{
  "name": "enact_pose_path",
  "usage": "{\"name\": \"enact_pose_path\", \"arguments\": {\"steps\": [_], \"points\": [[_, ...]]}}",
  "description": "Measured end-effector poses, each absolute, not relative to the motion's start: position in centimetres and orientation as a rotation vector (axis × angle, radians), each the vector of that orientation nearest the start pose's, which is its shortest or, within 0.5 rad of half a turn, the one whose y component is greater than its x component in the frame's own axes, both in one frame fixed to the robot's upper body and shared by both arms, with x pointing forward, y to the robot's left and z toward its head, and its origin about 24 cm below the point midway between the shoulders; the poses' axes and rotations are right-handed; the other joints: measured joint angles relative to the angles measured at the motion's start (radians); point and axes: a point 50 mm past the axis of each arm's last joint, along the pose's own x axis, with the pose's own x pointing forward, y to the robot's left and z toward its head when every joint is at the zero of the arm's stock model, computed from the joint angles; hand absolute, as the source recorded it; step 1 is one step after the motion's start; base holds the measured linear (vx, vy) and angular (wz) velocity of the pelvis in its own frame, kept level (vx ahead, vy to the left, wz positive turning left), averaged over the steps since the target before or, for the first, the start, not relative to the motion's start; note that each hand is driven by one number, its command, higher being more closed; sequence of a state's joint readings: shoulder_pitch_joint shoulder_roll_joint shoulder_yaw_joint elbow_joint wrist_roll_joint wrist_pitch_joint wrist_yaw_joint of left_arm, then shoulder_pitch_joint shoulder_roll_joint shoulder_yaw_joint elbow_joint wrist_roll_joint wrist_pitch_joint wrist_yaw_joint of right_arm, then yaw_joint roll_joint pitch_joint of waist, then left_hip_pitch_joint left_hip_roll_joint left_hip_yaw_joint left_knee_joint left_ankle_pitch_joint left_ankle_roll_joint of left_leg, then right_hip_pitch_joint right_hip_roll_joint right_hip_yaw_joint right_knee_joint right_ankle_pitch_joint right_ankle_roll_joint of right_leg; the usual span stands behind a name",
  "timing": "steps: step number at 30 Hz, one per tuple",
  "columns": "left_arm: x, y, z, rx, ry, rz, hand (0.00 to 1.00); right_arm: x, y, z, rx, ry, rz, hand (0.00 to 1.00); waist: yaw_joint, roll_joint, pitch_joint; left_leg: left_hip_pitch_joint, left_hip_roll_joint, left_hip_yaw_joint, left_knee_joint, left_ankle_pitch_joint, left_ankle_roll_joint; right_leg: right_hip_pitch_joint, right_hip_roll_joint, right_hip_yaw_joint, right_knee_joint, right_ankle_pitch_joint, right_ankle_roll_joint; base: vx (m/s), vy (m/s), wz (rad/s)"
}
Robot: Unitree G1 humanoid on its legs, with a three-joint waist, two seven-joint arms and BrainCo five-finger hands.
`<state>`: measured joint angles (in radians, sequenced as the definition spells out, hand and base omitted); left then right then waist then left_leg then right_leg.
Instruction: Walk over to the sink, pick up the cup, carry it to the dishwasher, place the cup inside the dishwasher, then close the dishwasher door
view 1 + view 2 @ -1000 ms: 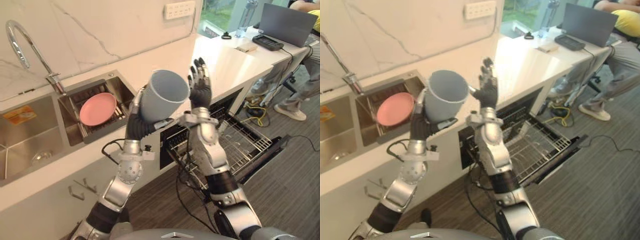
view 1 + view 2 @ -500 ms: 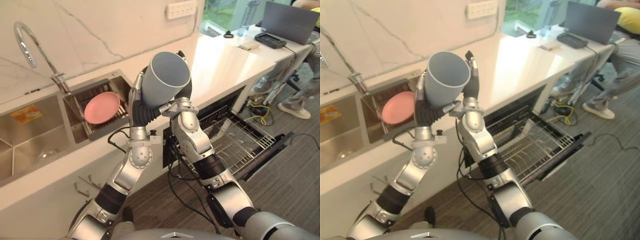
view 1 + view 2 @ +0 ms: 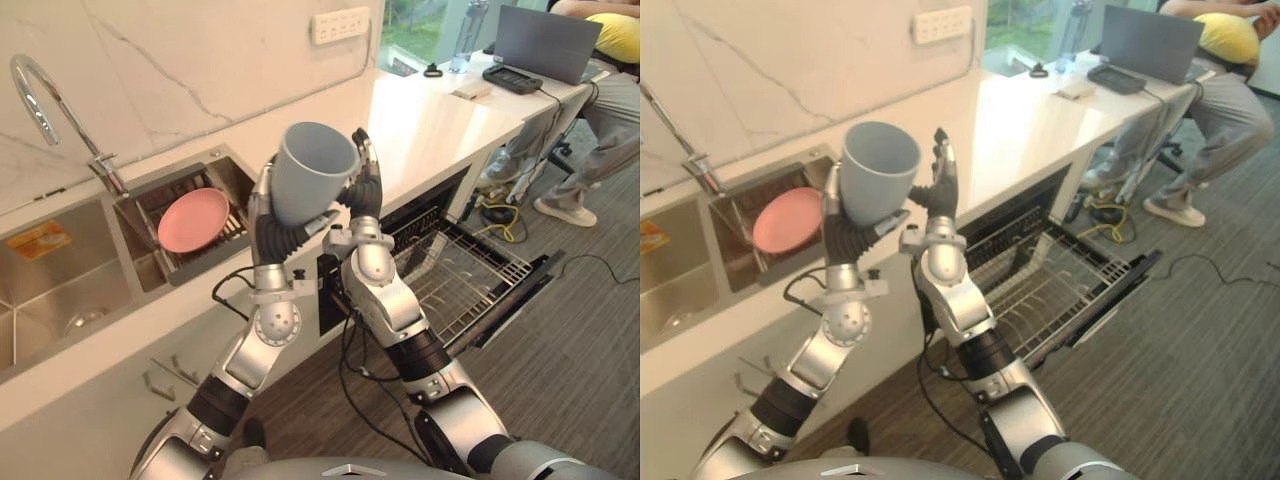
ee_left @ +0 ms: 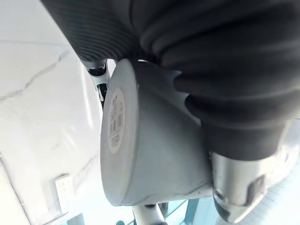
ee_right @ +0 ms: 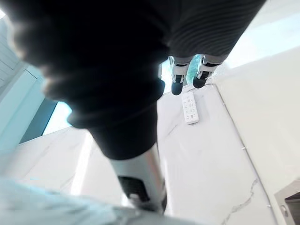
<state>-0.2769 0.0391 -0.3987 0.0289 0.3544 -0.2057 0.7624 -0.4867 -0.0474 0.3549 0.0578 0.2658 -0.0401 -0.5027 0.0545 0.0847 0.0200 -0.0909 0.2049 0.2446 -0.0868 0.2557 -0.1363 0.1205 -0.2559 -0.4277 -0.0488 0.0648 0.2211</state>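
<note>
Grey cup [image 3: 312,172], centre of frame: raised above the edge of the white surface [image 3: 430,110], mouth tilted toward the camera. Left hand [image 3: 264,212]: fingers clamped round the cup's lower body. Right hand [image 3: 366,190]: fingers [image 3: 368,160] straight and apart, palm just beside the cup's right side; contact cannot be told. Pink plate [image 3: 193,220], left of centre, leans in the sink [image 3: 240,180]. Right of centre, the wire rack [image 3: 470,275] lies pulled out over the lowered dishwasher door [image 3: 525,290]. A seated person [image 3: 610,40] occupies the upper right.

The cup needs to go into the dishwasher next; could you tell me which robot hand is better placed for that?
Left, probably: the left robot hand is curled round the cup, while the right robot hand stands open beside it.
</note>
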Motion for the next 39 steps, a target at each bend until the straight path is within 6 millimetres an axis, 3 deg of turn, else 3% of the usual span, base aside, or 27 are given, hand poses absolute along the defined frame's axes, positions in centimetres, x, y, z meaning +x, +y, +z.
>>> {"name": "enact_pose_path", "arguments": {"steps": [5, 11, 18, 25, 39], "points": [[27.3, 7.4, 11.7, 0.211, -0.574, 0.284, 1.0, 30.4, -6.3, 13.6, 0.174, -0.294, -0.001, 0.0, -0.005, 0.0, -0.001, 0.0, 0.0, -0.001, 0.0, 0.0, 0.001, 0.0, 0.0, 0.002, 0.001, 0.0, 0.0, 0.0, 0.0, 0.0], [27.5, 8.0, 11.4, 0.218, -0.559, 0.32, 1.0, 30.1, -6.2, 13.5, 0.171, -0.324, 0.031, 0.0, -0.016, 0.0, -0.001, 0.0, 0.0, 0.0, 0.0, 0.001, 0.001, -0.002, 0.0, 0.003, 0.003, -0.001, -0.001, 0.0, 0.0, 0.0], [27.7, 8.7, 11.3, 0.223, -0.551, 0.354, 1.0, 29.5, -5.1, 12.3, 0.228, -0.297, 0.097, 0.0, -0.022, 0.0, -0.001, 0.0, 0.0, 0.0, 0.0, 0.001, 0.001, -0.003, 0.0, 0.003, 0.003, -0.001, -0.001, 0.0, 0.0, 0.0], [27.6, 9.3, 10.9, 0.24, -0.541, 0.383, 1.0, 28.9, -3.5, 11.8, 0.247, -0.284, 0.161, 0.0, -0.019, -0.001, -0.002, -0.001, 0.0, -0.001, 0.0, 0.001, 0.001, -0.003, 0.0, 0.002, 0.003, -0.001, -0.001, 0.0, 0.0, 0.0], [27.4, 9.3, 10.9, 0.322, -0.586, 0.389, 1.0, 28.6, -3.0, 11.7, 0.346, -0.266, 0.187, 0.0, -0.011, -0.002, -0.023, -0.002, 0.0, -0.006, 0.0, 0.001, 0.001, -0.001, 0.0, -0.005, 0.002, -0.001, -0.001, 0.0, 0.0, 0.0]]}}
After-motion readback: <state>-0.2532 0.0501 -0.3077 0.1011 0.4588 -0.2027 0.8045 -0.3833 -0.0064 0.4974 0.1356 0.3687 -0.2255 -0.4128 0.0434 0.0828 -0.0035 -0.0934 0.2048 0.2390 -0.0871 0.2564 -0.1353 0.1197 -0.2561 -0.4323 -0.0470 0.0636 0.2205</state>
